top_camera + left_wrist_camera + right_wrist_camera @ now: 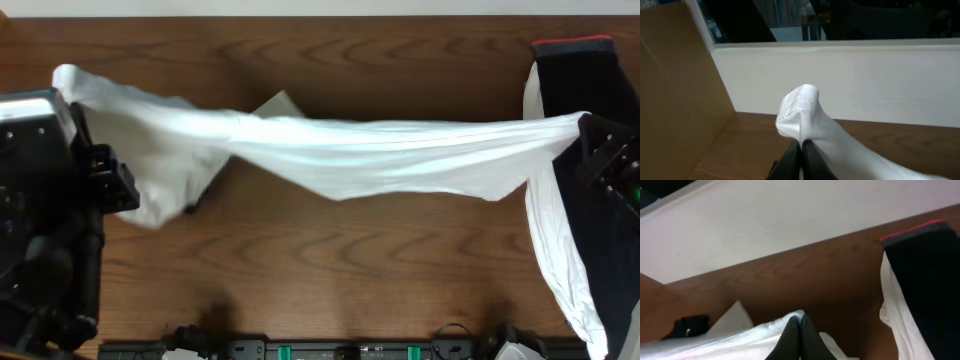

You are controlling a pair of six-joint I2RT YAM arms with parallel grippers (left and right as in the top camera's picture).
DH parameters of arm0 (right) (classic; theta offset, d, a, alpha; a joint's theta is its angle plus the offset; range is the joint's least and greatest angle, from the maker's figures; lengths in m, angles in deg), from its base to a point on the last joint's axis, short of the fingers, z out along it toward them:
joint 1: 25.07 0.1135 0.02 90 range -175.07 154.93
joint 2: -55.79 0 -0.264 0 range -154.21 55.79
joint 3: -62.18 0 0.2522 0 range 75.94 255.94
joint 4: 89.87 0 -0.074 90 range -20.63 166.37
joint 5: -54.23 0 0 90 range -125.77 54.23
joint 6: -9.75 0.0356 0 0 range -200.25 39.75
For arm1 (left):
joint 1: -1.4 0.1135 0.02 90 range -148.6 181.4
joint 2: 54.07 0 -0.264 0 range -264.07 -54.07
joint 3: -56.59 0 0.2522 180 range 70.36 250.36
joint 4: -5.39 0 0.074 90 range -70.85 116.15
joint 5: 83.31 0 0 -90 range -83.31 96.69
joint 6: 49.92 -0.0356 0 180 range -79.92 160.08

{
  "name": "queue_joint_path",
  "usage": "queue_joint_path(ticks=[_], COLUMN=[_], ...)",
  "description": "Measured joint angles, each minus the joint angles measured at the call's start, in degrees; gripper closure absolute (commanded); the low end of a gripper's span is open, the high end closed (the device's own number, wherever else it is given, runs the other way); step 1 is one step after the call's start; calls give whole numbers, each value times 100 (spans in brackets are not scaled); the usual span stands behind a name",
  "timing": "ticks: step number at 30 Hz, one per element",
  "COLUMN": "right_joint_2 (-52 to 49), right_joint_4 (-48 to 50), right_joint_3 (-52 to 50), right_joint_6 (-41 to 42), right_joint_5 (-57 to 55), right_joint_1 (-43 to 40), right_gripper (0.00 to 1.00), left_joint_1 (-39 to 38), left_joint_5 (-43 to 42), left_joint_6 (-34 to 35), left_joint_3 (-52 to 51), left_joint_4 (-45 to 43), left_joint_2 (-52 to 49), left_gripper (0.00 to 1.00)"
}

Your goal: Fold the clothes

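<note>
Left pincer [801, 150] & right pincer [798, 326] each pinch the white shirt [400, 155], stretched across mid-frame. Next: lay it flat on bench [350, 255].

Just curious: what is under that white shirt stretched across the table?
Bare table shows around the shirt. A pale corner pokes out at its far edge; the rest of that thing is covered, so I cannot identify it.

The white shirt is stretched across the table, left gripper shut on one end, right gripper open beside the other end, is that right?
Not quite. The right gripper is not open: the right wrist view shows it shut on one end of the white shirt, just as the left gripper is shut on the other end. The shirt is stretched across the table.
</note>
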Motion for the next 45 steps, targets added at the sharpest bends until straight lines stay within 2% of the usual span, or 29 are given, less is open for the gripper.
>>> queue_joint_path(ticks=[5,12,16,19,20,23,28,31,34,38,45], right_joint_2=[-28,-103,-310,-570,-647,-730,-686,-682,-682,-682,-682], right_joint_4=[188,413,444,402,393,380,323,247,199,20,-90], right_joint_3=[413,1023,1069,1069,1064,1058,1058,1058,1058,1058,1058], right_joint_6=[236,603,697,739,743,763,761,761,758,758,756], right_joint_5=[-170,-380,-254,-136,-107,-48,26,31,17,-101,-249], right_joint_1=[-4,-7,-7,-7,-7,-11,-15,-15,-15,-15,-15], right_gripper=[99,99,99,99,99,99,99,99,99,99,99], left_joint_1=[2,2,2,2,2,2,-63,-315,-841,-1652,-2343], left_joint_5=[26,90,-13,-588,-866,-1888,-3751,-4579,-5095,-5095,-4557], left_joint_6=[-59,-157,-173,-50,57,278,485,505,461,374,640], left_joint_3=[264,424,452,461,455,459,459,446,343,-20,-1056], left_joint_4=[92,-295,-26,695,964,1670,2402,2614,2634,2557,1147], left_joint_2=[-20,-50,-223,-459,-568,-990,-1982,-2601,-3156,-3635,-4006], left_gripper=[94,94,94,84,83,72,66,65,67,67,67])
